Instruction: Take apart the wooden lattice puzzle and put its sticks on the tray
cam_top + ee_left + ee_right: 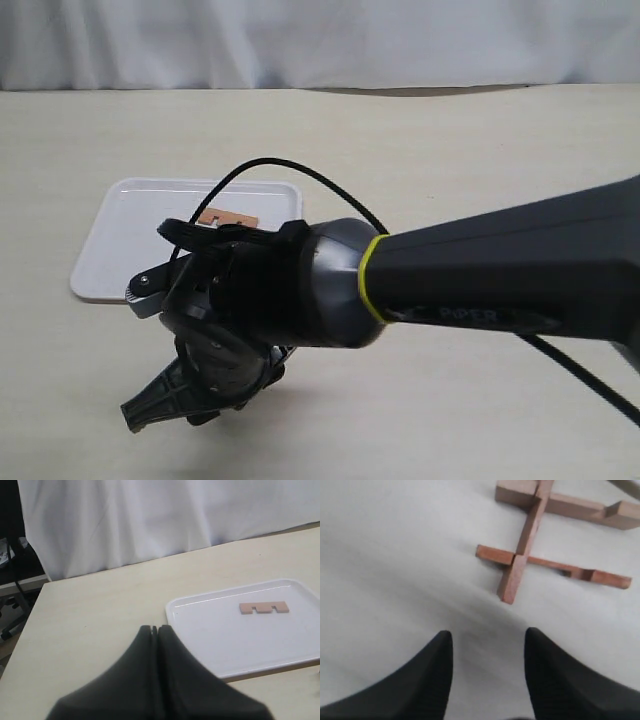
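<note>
The white tray (110, 250) lies on the table's left with one notched stick (227, 218) on it; the left wrist view shows the same tray (225, 645) and stick (263, 608). The rest of the wooden lattice puzzle (530, 530), one stick crossing two others, lies on a pale surface just ahead of my right gripper (489, 632), which is open and empty. In the exterior view the puzzle is hidden behind the right arm, whose gripper (135, 415) hangs low at the front left. My left gripper (155, 628) is shut and empty, well above the table.
The thick black right arm (480, 270) crosses the exterior view from the right and covers the table's middle. A black cable (300, 175) loops over the tray's far side. A white curtain (320, 40) closes the back.
</note>
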Tool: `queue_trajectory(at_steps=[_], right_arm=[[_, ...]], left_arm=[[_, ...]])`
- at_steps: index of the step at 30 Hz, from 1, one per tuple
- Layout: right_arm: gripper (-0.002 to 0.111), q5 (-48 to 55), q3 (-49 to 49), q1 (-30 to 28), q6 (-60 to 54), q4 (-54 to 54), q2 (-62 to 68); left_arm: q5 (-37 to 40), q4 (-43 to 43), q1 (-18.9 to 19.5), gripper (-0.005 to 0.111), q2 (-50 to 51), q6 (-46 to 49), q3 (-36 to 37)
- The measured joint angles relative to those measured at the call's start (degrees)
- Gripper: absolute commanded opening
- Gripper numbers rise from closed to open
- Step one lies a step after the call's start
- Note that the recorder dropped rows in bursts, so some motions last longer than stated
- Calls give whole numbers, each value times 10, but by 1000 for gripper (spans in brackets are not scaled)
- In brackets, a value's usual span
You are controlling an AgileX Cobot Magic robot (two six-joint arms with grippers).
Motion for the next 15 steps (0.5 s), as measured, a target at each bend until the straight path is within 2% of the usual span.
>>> queue_trajectory(at_steps=[12,15], right_arm=[[42,-37,0,-15,63,-37,10],[39,-39,0,-16,65,-37,19]], left_arm=[[0,0,0,0,0,0,0],[0,0,0,0,0,0,0]])
